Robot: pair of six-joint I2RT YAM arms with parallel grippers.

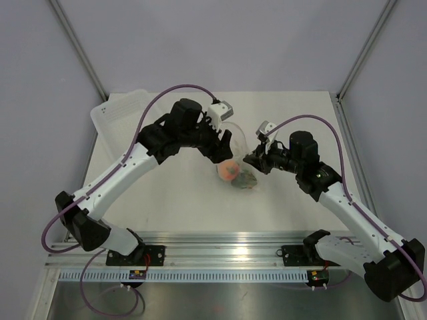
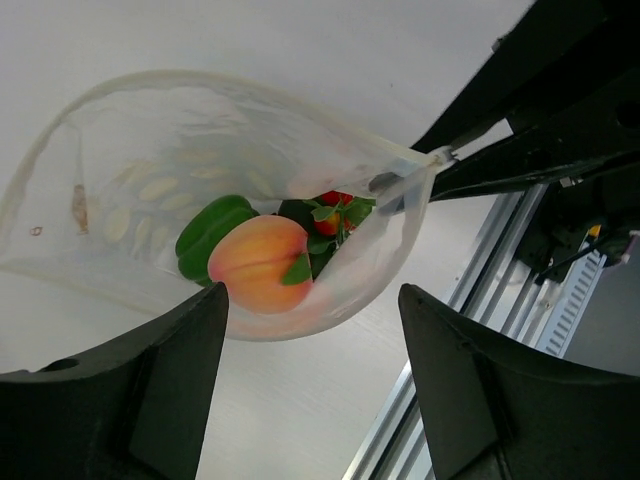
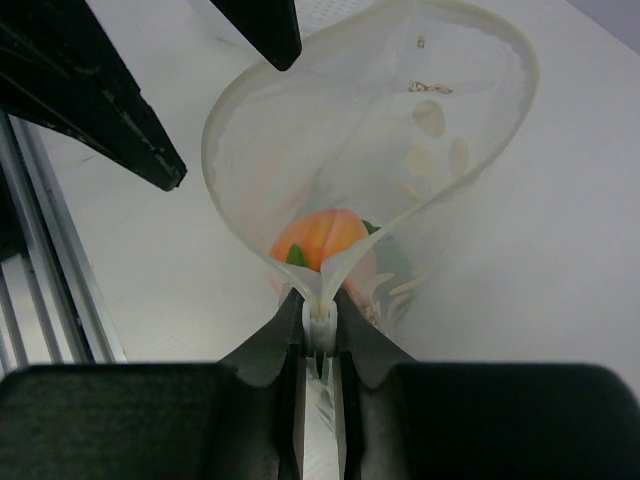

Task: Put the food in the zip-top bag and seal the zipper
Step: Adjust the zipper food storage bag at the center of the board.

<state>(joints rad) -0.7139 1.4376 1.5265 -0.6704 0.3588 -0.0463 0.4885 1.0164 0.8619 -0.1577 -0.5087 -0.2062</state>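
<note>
Clamped narrow, the jaws of the right arm (image 1: 347,200) pinch one end of the zipper (image 3: 212,150), the clear strip rimming the mouth of the dotted clear plastic zip-top bag (image 2: 150,150). The jaws of the left arm (image 1: 127,167) stand wide and hold nothing, with the bag's laden end just ahead of them.

All three toys sit inside: a round orange-pink peach (image 2: 262,262), a bright green lump (image 2: 210,235) and a tiny red-and-green piece (image 2: 335,210).

The mouth gapes in a full hoop. With a single pinch carrying it, a tilt could roll the peach out, or the thin film could slip free. The bowed strip may resist pressing shut.

Both wrists crowd the bag over the white surface (image 1: 293,113). A white translucent rectangular tray (image 1: 123,110) lies well apart, far left.
</note>
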